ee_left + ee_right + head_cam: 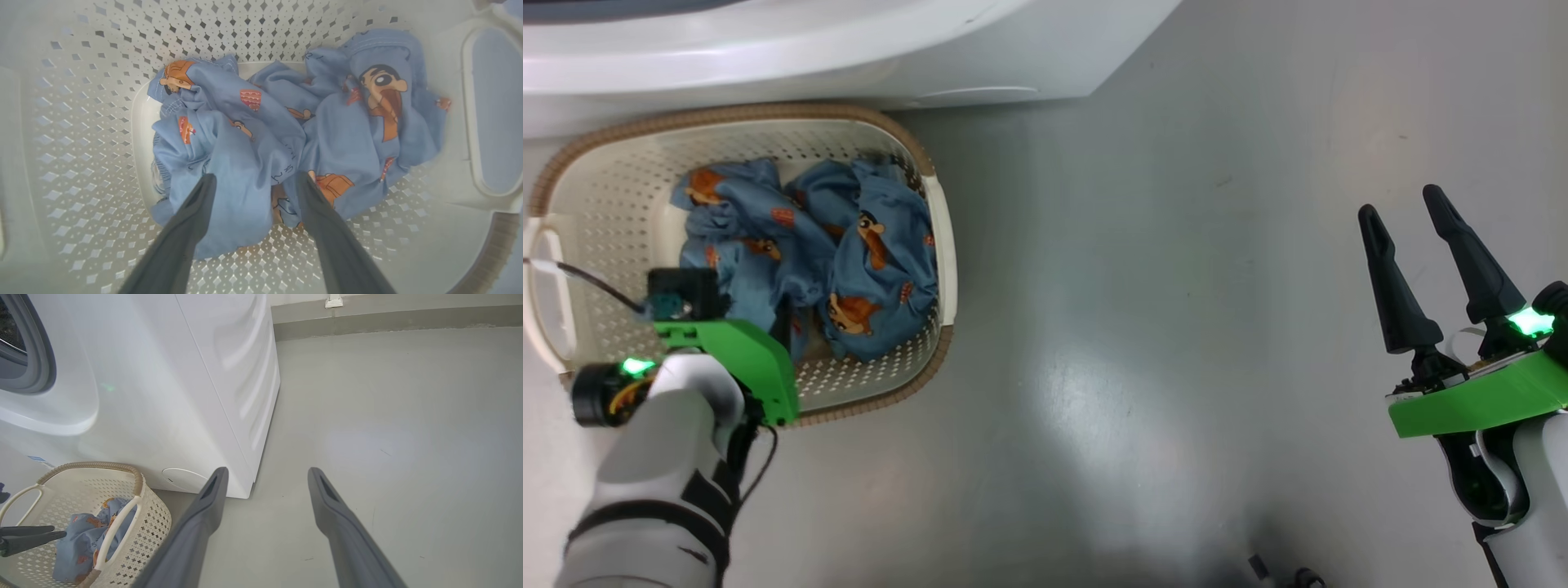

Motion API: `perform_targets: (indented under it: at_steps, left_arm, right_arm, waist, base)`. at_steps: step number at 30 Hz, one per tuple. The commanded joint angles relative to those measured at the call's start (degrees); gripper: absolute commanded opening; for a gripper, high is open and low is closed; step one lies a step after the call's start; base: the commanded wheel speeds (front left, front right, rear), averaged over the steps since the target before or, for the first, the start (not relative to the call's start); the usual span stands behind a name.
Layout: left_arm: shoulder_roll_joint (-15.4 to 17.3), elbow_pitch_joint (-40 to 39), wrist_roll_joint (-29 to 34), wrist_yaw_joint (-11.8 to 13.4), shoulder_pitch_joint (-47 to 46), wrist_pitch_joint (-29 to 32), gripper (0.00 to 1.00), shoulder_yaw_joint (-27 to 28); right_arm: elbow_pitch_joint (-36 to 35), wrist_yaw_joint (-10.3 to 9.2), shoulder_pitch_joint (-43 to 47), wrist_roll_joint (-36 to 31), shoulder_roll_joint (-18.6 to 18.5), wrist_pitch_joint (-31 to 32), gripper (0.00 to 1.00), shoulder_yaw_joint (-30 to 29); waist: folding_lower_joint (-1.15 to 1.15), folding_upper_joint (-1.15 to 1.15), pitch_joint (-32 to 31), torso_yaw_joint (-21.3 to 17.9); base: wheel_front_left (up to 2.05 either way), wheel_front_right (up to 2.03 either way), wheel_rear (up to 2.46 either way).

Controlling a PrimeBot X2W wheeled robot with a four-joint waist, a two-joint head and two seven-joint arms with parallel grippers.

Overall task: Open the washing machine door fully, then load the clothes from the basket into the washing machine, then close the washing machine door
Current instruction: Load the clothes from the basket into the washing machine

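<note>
Broadly, the white box-shaped washing machine stands at the far left, its grey rubber gasket ringing the drum mouth. A small blue label low on its front is too small to read. Just near of it, on the smooth grey floor, sits the basket: cream perforated plastic, rounded, with a brown woven-look rim. Inside lie the clothes, crumpled light-blue fabric printed with orange-brown cartoon figures. The left gripper reaches into the basket, fingers spread wide astride a fold, clamping nothing. The right gripper hangs over bare floor at the right, equally wide apart and empty.
</note>
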Motion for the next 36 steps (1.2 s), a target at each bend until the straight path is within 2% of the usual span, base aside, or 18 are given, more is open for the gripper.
perform_targets:
  at_steps: [1,12,22,23,24,25,26,31,36]
  left_arm:
    - [2.75,-0.20,-0.24,0.40,0.33,0.47,1.00,0.59]
    - [4.42,-0.17,-0.59,-0.58,-2.13,3.92,1.00,-0.53]
    - [4.93,-0.17,-0.50,-0.26,-4.05,6.68,1.00,-1.88]
    - [4.95,-0.17,-0.48,-0.31,-4.13,7.00,0.94,-2.05]
    - [4.98,-0.17,-0.46,-0.35,-4.22,7.27,0.42,-2.22]
    - [5.08,-0.17,-0.43,-0.49,-4.29,7.51,0.05,-2.39]
    - [5.13,-0.17,-0.43,-0.60,-4.36,7.65,0.00,-2.54]
    - [4.95,-0.17,-0.63,-0.66,-4.45,6.73,0.00,-2.89]
    - [4.00,-0.17,-2.19,-0.22,-3.45,2.99,0.00,-1.97]
  right_arm:
    - [-1.48,0.17,0.79,0.48,-0.59,-0.27,1.00,1.12]
    - [-2.76,0.17,-0.62,0.60,0.01,-0.27,1.00,2.81]
    - [-3.98,0.17,-1.71,0.60,0.13,-0.27,1.00,3.62]
    - [-4.08,0.17,-1.75,0.61,0.13,-0.27,1.00,3.69]
    - [-4.15,0.17,-1.79,0.61,0.12,-0.27,1.00,3.73]
    - [-4.18,0.17,-1.82,0.62,0.12,-0.27,1.00,3.76]
    - [-4.18,0.17,-1.86,0.61,0.12,-0.27,1.00,3.76]
    - [-4.08,0.17,-1.86,0.31,0.31,-0.27,1.00,3.55]
    - [-3.51,0.17,-1.44,0.24,0.15,-0.27,1.00,3.34]
  waist:
    - [0.00,0.00,0.84,-0.63]
    - [0.00,0.00,3.91,-1.85]
    - [0.00,0.00,6.25,-2.51]
    - [0.00,0.00,6.37,-2.55]
    - [0.00,0.00,6.47,-2.59]
    - [0.00,0.00,6.54,-2.61]
    - [0.00,0.00,6.58,-2.59]
    - [0.00,0.00,6.09,-2.27]
    - [0.00,0.00,3.63,-1.18]
  base:
    - [0.00,0.00,0.00]
    - [0.00,0.00,0.00]
    - [0.00,0.00,0.00]
    - [0.00,0.00,0.00]
    - [0.00,0.00,0.00]
    - [0.00,0.00,0.00]
    - [0.00,0.00,0.00]
    - [0.00,0.00,0.00]
    - [0.00,0.00,0.00]
